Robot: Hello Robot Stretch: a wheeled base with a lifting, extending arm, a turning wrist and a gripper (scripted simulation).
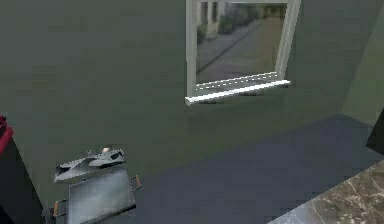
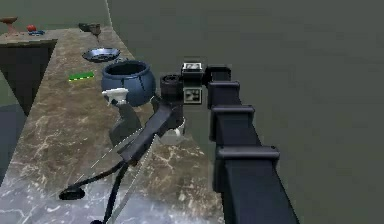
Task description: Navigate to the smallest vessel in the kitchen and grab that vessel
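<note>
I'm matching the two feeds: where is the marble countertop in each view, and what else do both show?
Forward view: the marble countertop cuts across the bottom right corner.
Arm side view: what looks like the same marble countertop runs from the top left down to the bottom edge, with a round blue pot standing on it.
Shared landmark: the dark green wall beyond the counter.

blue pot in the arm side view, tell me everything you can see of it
The blue pot is round and squat, dark glossy blue like glazed ceramic, with a wide open mouth and darker rim. It stands upright on the marbled brown countertop. A pale bottle overlaps its lower front and the hand sits at its right in the picture; whether either touches it cannot be told.
</note>
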